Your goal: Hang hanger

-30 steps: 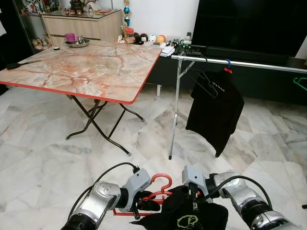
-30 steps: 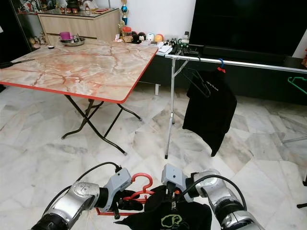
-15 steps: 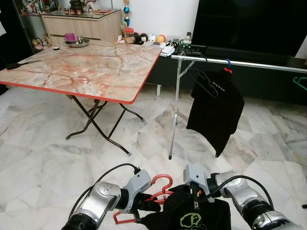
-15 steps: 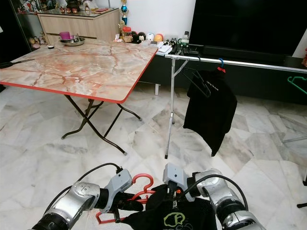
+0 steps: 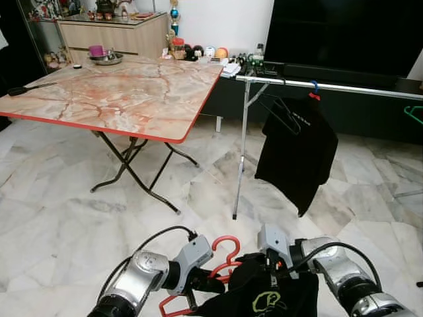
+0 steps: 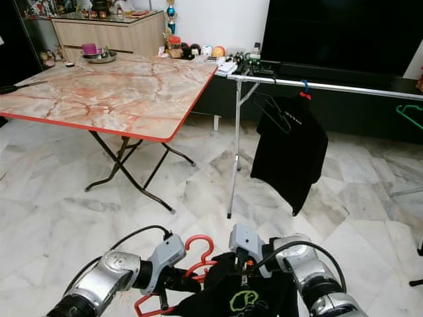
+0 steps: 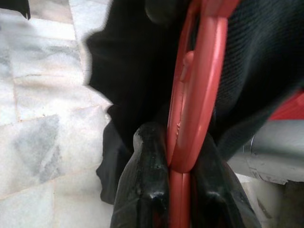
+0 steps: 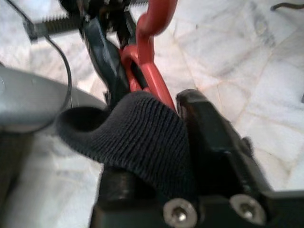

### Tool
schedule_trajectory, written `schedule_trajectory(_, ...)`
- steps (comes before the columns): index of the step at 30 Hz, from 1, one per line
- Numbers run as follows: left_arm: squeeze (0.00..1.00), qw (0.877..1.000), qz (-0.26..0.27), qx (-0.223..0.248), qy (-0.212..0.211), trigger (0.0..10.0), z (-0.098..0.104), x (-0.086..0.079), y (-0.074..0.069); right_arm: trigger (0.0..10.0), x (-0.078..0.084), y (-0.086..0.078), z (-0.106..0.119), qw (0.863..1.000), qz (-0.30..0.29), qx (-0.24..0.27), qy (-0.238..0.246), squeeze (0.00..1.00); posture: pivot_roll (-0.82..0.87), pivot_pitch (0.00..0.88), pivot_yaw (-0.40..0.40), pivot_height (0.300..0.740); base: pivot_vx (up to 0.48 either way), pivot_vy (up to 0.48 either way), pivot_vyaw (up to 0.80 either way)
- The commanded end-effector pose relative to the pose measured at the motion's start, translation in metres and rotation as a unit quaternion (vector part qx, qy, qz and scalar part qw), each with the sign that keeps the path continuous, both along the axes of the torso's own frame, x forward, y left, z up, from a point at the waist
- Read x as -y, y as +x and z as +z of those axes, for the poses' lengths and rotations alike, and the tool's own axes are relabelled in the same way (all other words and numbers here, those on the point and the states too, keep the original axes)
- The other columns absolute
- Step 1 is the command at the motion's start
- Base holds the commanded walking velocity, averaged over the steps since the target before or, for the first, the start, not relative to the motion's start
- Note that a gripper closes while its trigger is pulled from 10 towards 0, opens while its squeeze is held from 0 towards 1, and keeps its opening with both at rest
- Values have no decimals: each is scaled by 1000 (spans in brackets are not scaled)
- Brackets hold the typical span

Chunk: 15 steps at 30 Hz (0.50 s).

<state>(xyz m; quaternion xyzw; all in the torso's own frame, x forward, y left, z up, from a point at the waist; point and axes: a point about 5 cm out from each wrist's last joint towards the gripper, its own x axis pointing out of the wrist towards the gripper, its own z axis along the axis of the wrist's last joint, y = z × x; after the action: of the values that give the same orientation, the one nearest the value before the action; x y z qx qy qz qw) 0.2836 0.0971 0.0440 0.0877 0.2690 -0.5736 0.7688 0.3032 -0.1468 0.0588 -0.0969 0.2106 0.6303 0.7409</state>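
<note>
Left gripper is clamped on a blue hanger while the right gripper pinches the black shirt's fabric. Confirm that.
Not quite: the hanger is red, not blue, as the left wrist view shows. The rest holds: the left gripper is clamped on it and the right gripper pinches the black shirt.

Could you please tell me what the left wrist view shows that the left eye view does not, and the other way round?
The left wrist view alone shows the left gripper up close, its black fingers clamped on the red hanger. The left eye view alone takes in the marble table, the clothes rail, the hung black shirt and the right gripper at the held black garment. Both show hanger, garment and marble floor.
</note>
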Motion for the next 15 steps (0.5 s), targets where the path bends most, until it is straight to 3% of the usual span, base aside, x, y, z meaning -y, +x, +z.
schedule_trajectory(1,0,1000,26,6,4,0,1,-6,4,10000,-6,2,9,999,9,15,41,1000,165,12,-46,740,0,0,0)
schedule_trajectory(2,0,1000,25,6,4,0,1,-6,4,10000,-6,2,11,999,10,16,49,576,165,12,-46,740,0,0,0)
schedule_trajectory(4,0,1000,25,6,4,0,1,-6,4,10000,-5,2,12,998,11,15,54,576,164,13,-45,740,0,0,0)
schedule_trajectory(5,0,1000,25,5,4,0,1,-6,4,10000,-5,2,13,998,12,15,59,51,164,13,-45,740,0,0,0)
schedule_trajectory(6,0,1000,25,5,4,0,1,-6,4,10000,-4,3,14,998,12,14,65,0,164,13,-45,740,0,0,0)
schedule_trajectory(15,0,1000,25,2,2,0,1,-6,4,10000,-2,3,22,993,7,2,117,0,166,15,-45,740,0,0,0)
